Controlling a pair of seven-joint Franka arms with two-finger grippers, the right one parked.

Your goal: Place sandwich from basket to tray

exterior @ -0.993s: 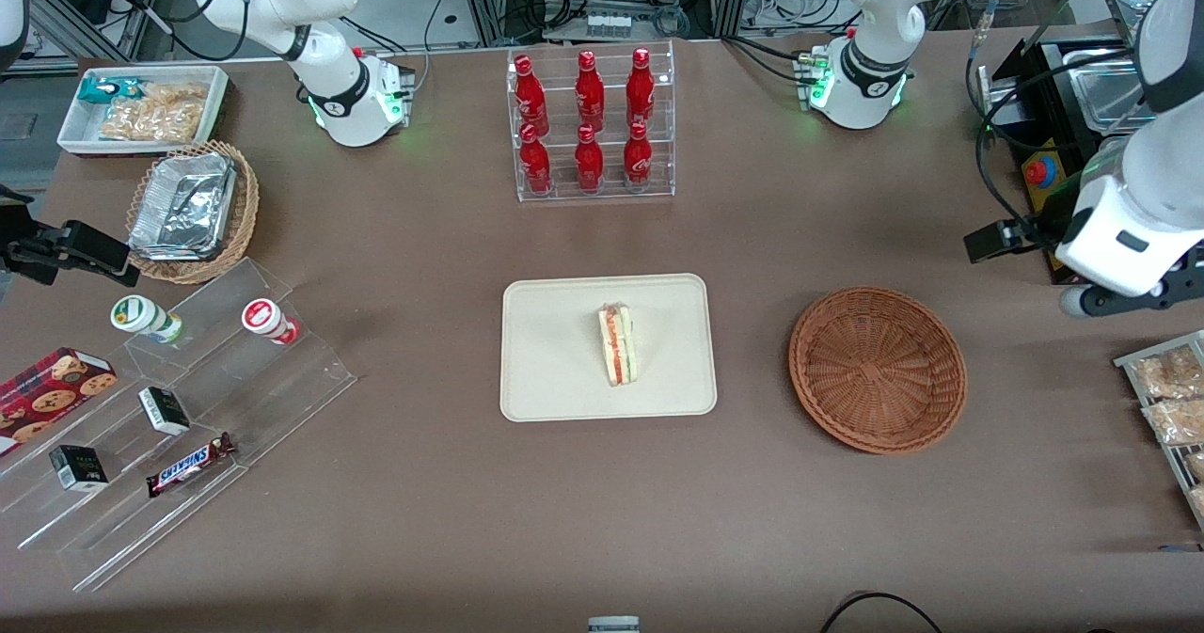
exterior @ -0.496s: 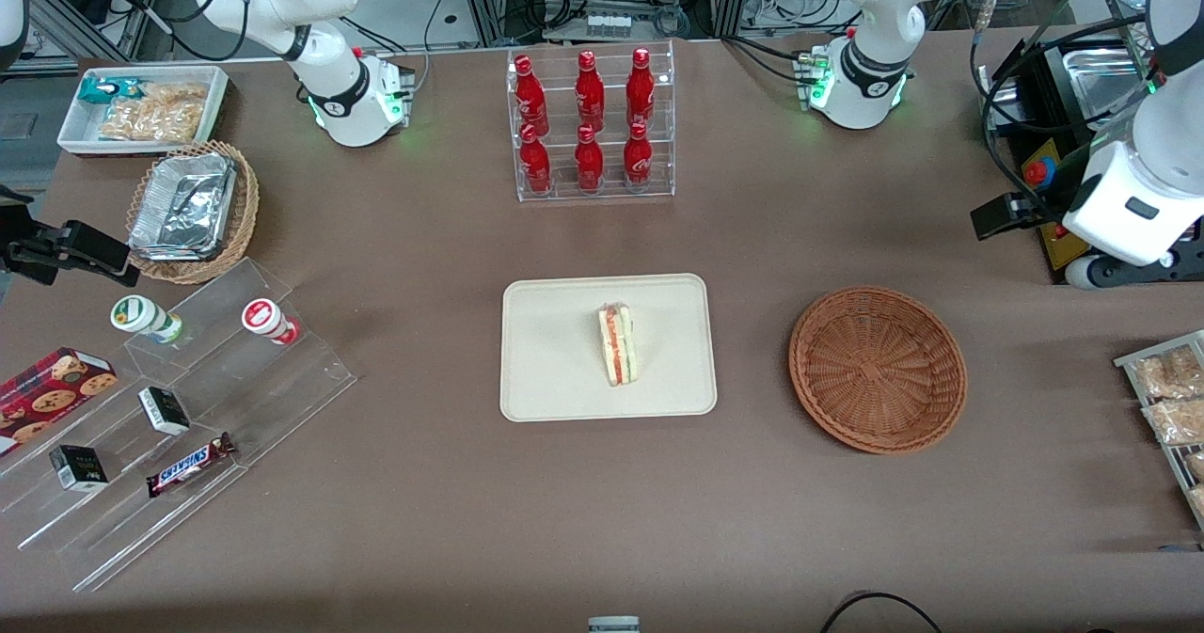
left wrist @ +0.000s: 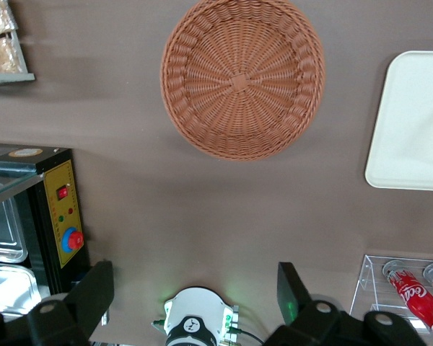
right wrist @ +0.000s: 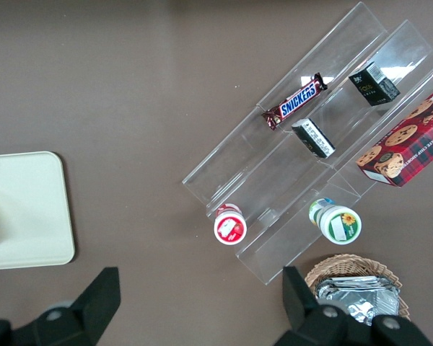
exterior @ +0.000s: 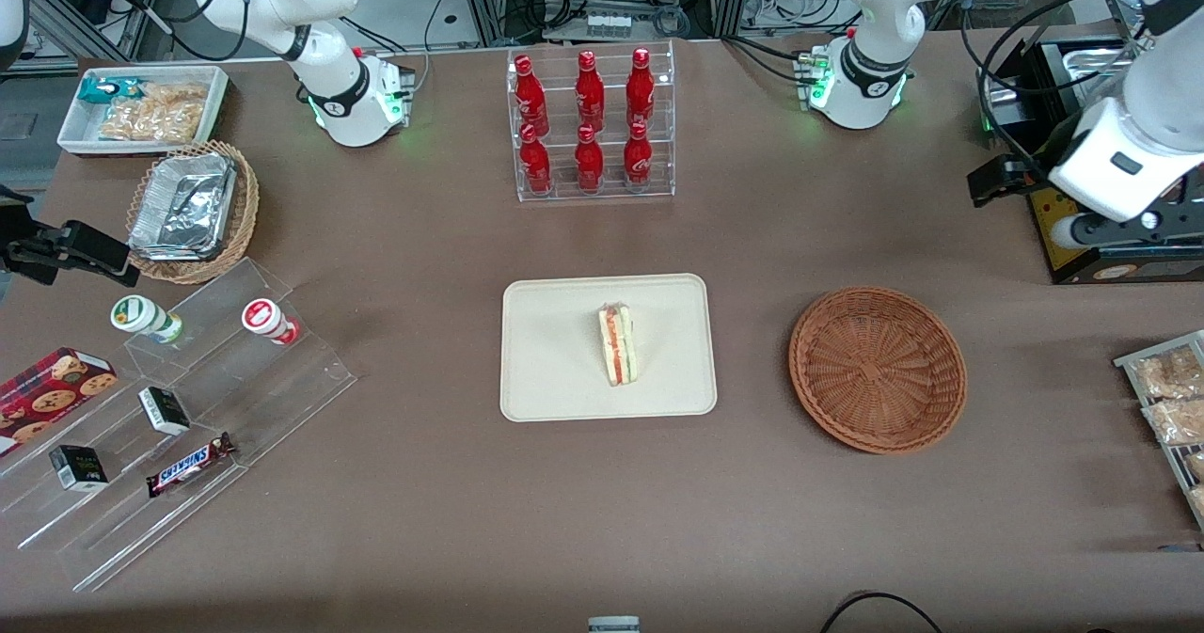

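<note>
- The sandwich [exterior: 618, 343] lies on the tray [exterior: 555, 379], a little toward the working arm's side of the tray's middle, with its red and pale green filling layers facing up.
- The tray is a flat cream rectangle with rounded corners, sitting on the brown table [exterior: 451, 520] near the table's middle.
- The basket [exterior: 877, 368], round and reddish-brown wicker, sits on the table beside the tray, toward the working arm's end, and apart from it. Nothing lies in it.
- The gripper [left wrist: 195, 295] is raised well above the table at the working arm's end, away from both basket and tray, above a black box with a red button [exterior: 1110, 247].
- Its two black fingers [left wrist: 94, 292] stand wide apart with nothing between them; the wrist view looks straight down past them onto the basket and a corner of the tray.
- A clear rack of red bottles [exterior: 591, 125] stands farther from the front camera than the tray.
- Toward the parked arm's end sit clear stepped shelves [exterior: 188, 426] holding a chocolate bar [exterior: 190, 464], small dark boxes and two round tubs.
- A red cookie box [exterior: 52, 390] rests at the edge of those shelves.
- A lighter wicker basket with foil containers [exterior: 188, 210] sits farther from the front camera than the shelves, and a white bin of snack bags [exterior: 143, 108] lies farther still.
- A tray of wrapped snacks [exterior: 1171, 407] shows at the working arm's edge of the table.
</note>
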